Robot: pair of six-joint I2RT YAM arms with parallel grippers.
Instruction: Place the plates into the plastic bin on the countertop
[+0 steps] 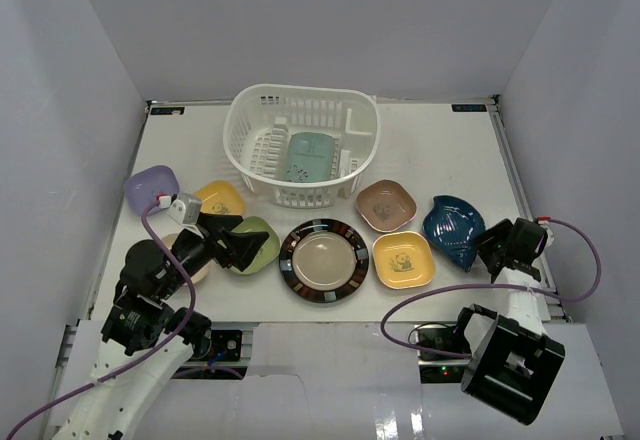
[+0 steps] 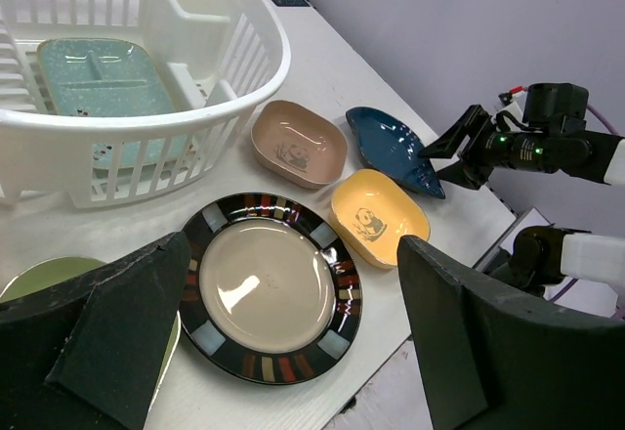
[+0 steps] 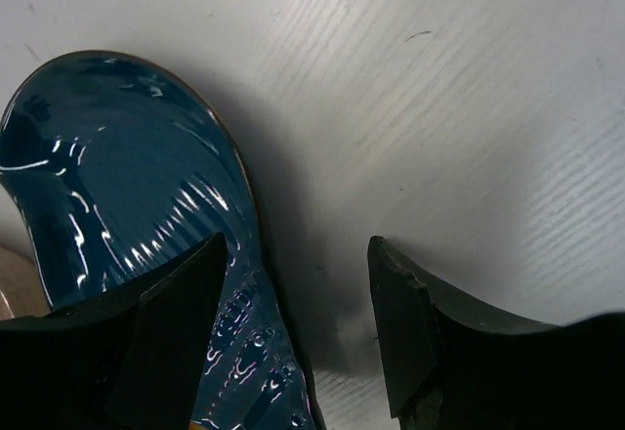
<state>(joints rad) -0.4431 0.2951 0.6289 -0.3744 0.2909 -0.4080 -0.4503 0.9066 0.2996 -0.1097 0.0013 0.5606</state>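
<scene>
The white plastic bin (image 1: 239,155) stands at the back centre of the countertop (image 1: 450,150) with a mint dish (image 1: 308,156) inside. The large dark-rimmed plate (image 1: 323,260) lies at the front centre. Around it lie lavender (image 1: 150,186), yellow (image 1: 220,198), green (image 1: 258,245), brown (image 1: 386,205), panda-yellow (image 1: 403,259) and dark blue (image 1: 452,230) dishes. My left gripper (image 1: 235,245) is open and empty above the green dish, facing the large plate (image 2: 264,293). My right gripper (image 3: 298,249) is open and low, with one finger over the dark blue dish's (image 3: 127,186) right edge and the other over bare table.
A cream dish (image 1: 196,271) is mostly hidden under my left arm. Pale grey walls close in the table on three sides. The bin (image 2: 278,39) sits close behind the brown dish (image 2: 298,142). The right arm's cable loops over the front edge (image 1: 400,310).
</scene>
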